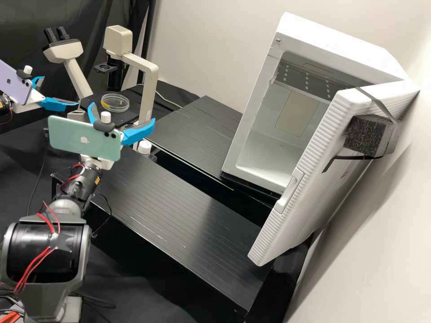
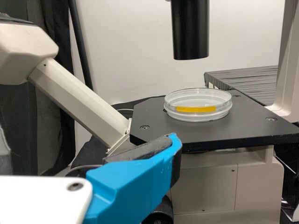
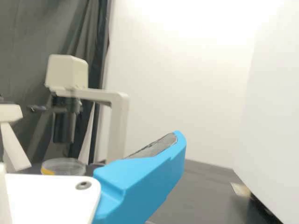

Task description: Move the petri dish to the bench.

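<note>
Foremost, dark grey arm with right gripper open and empty; beyond, left gripper, likewise spread and unloaded. Petri dish flat on microscope stage. Transfer apparently unstarted: grasp, carry and release onto bench all outstanding.

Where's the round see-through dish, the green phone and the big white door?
Round dish (image 2: 198, 99), left wrist view: on its clear lid.
Green phone (image 1: 84, 138), high view: on the middle of its back.
White door (image 1: 319, 188), high view: on its ridged outside.
</note>
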You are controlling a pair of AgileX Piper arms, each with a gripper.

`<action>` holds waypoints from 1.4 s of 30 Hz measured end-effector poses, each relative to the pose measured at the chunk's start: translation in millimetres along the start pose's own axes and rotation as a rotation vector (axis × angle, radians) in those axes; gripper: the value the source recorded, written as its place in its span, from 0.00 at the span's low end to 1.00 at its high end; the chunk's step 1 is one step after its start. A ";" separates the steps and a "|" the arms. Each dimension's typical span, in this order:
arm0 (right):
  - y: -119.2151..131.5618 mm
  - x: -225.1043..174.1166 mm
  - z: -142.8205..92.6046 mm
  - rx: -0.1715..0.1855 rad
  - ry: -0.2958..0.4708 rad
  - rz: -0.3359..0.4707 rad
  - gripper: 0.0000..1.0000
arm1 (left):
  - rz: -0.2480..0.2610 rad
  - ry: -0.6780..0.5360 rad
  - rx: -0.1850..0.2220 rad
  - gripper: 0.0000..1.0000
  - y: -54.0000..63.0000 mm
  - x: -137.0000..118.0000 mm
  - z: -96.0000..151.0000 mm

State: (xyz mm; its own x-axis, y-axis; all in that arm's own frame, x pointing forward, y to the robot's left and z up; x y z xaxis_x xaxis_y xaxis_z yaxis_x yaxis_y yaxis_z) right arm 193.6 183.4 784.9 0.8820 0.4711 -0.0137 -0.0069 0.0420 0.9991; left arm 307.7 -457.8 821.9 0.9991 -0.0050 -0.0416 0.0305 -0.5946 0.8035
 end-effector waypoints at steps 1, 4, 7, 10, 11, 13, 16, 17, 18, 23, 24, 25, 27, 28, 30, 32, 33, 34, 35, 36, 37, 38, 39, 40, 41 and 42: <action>-3.3 4.0 -4.4 -0.005 0.001 -0.009 1.00 | 0.000 0.000 0.000 1.00 0.0 0.0 0.0; -14.7 17.6 -20.1 -0.027 0.005 -0.037 1.00 | 0.000 0.000 0.000 1.00 0.0 0.0 0.0; -26.6 32.3 -33.4 -0.045 0.009 -0.065 1.00 | 0.000 0.000 0.000 1.00 0.0 0.0 0.0; -40.3 45.8 -41.7 -0.067 0.016 -0.104 1.00 | 0.000 0.000 0.000 1.00 0.0 0.0 0.0; -44.6 51.2 -44.3 -0.071 0.018 -0.115 1.00 | 0.000 0.000 0.000 1.00 0.0 0.0 0.0; -51.9 61.3 -47.3 -0.077 0.016 -0.132 1.00 | 0.000 0.000 0.000 1.00 0.0 0.0 0.0; -62.5 79.2 -50.5 -0.074 0.002 -0.142 1.00 | 0.000 0.000 0.000 1.00 0.0 0.0 0.0; -65.1 84.0 -51.2 -0.075 0.001 -0.143 1.00 | 0.000 0.000 0.000 1.00 0.0 0.0 0.0; -68.5 92.3 -52.0 -0.080 -0.003 -0.145 1.00 | 0.000 0.000 0.000 1.00 0.0 0.0 0.0; -87.1 115.8 -47.8 -0.084 -0.035 -0.174 1.00 | 0.000 0.000 0.000 1.00 0.0 0.0 0.0; -91.6 120.3 -47.9 -0.083 -0.038 -0.183 1.00 | 0.000 0.000 0.000 1.00 0.0 0.0 0.0; -94.5 124.6 -48.3 -0.080 -0.040 -0.189 1.00 | 0.000 0.000 0.000 1.00 0.0 0.0 0.0; -104.3 132.7 -46.1 -0.085 -0.049 -0.220 1.00 | 0.000 0.000 0.000 1.00 0.0 0.0 0.0; -106.1 135.1 -45.6 -0.084 -0.051 -0.225 1.00 | 0.000 0.000 0.000 1.00 0.0 0.0 0.0; -112.3 143.2 -44.5 -0.082 -0.057 -0.244 1.00 | 0.000 0.000 0.000 1.00 0.0 0.0 0.0; -115.2 149.8 -41.7 -0.083 -0.065 -0.255 1.00 | 0.000 0.000 0.000 1.00 0.0 0.0 0.0; -117.2 152.6 -40.4 -0.082 -0.069 -0.262 1.00 | 0.000 0.000 0.000 1.00 0.0 0.0 0.0; -118.1 156.3 -39.2 -0.079 -0.073 -0.264 1.00 | 0.000 0.000 0.000 1.00 0.0 0.0 0.0; -118.3 159.6 -39.2 -0.077 -0.074 -0.264 1.00 | 0.000 0.000 0.000 1.00 0.0 0.0 0.0; -117.0 162.9 -37.5 -0.076 -0.078 -0.259 1.00 | 0.000 0.000 0.000 1.00 0.0 0.0 0.0; -117.3 166.2 -35.6 -0.073 -0.084 -0.259 1.00 | 0.000 0.000 0.000 1.00 0.0 0.0 0.0; -117.2 170.3 -33.8 -0.072 -0.088 -0.257 1.00 | 0.000 0.000 0.000 1.00 0.0 0.0 0.0; -116.6 172.4 -33.3 -0.070 -0.089 -0.255 1.00 | 0.000 0.000 0.000 1.00 0.0 0.0 0.0; -116.7 175.8 -32.2 -0.068 -0.092 -0.252 1.00 | 0.000 0.000 0.000 1.00 0.0 0.0 0.0; -115.2 180.1 -31.2 -0.063 -0.096 -0.239 1.00 | 0.000 0.000 0.000 1.00 0.0 0.0 0.0; -115.4 183.2 -30.5 -0.060 -0.097 -0.233 1.00 | 0.000 0.000 0.000 1.00 0.0 0.0 0.0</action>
State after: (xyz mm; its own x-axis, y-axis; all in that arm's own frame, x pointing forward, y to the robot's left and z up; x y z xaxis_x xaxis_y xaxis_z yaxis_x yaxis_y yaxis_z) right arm 341.6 291.8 665.9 0.9043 0.3558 -0.2360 0.1762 0.1925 0.9653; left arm 307.7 -457.8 821.9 0.9991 -0.0050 -0.0416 0.0305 -0.5946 0.8035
